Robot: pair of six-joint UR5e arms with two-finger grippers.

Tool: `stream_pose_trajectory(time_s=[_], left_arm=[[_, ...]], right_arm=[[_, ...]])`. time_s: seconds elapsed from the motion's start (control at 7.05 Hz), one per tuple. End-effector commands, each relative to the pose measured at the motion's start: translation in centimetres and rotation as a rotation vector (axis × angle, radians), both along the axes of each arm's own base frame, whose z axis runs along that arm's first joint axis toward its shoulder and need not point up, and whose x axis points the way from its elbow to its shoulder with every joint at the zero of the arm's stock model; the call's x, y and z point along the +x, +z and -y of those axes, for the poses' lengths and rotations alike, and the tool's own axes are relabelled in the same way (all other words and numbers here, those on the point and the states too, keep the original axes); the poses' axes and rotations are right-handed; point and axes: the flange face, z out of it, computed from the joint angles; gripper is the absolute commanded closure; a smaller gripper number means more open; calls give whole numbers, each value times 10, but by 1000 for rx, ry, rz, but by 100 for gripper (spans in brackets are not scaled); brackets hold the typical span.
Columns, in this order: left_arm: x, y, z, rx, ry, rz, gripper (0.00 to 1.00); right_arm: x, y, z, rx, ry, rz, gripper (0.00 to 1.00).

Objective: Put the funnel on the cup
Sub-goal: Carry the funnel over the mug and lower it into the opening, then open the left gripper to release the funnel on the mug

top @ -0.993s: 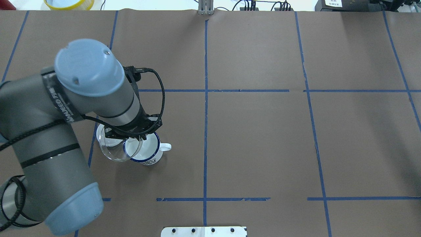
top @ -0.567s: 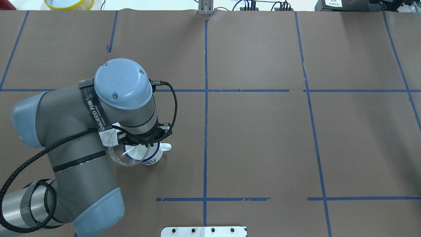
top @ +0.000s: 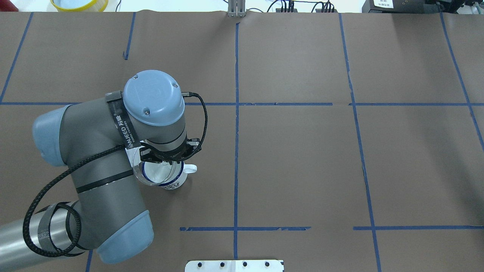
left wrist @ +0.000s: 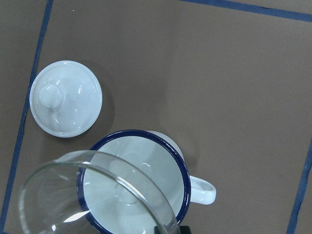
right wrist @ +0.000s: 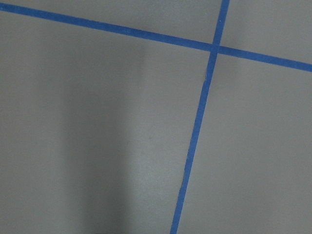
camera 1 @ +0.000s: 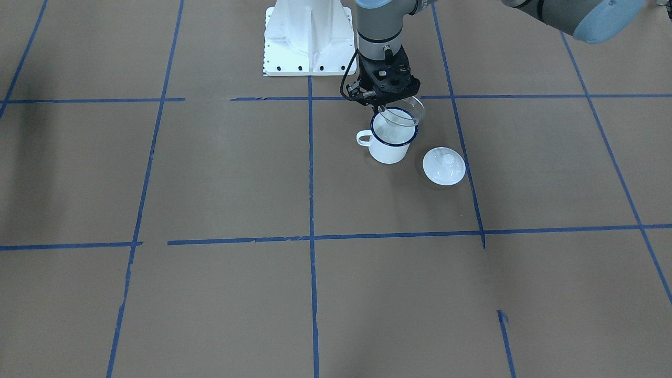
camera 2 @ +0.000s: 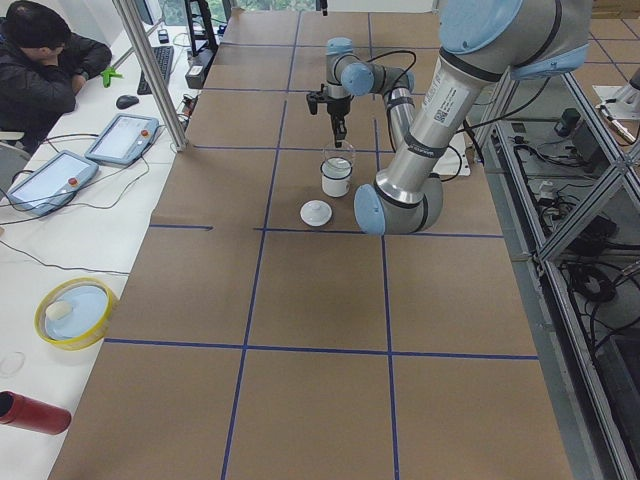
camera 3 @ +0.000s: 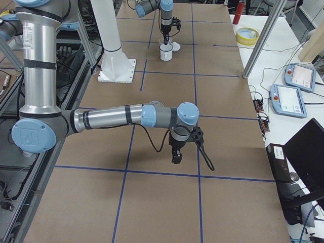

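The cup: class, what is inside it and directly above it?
The left gripper holds the clear funnel tilted over the cup's white, apparently empty interior. The gripper and glass bowl cover part of the inside, so that cannot be checked.

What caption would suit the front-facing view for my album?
The left gripper holds a clear funnel over the blue-rimmed cup, a white knobbed lid lying beside it.
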Motion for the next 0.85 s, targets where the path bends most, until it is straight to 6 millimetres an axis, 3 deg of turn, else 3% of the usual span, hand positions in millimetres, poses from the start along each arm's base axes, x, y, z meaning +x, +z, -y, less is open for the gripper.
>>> stream_pose_trajectory(time_s=[0.0,0.28,0.57,0.71], left_arm=[[-1,0,0,3,-2,-1,0],[-4,-8,-2,12,-2,-17,0],[-28,-26,-7,57,1,-74,0],[-49,-31,13,110,9,-97,0]], right_arm=[[0,0,0,0,0,0,0],[0,0,0,0,0,0,0],[0,0,0,0,0,0,0],[0,0,0,-1,0,0,0]])
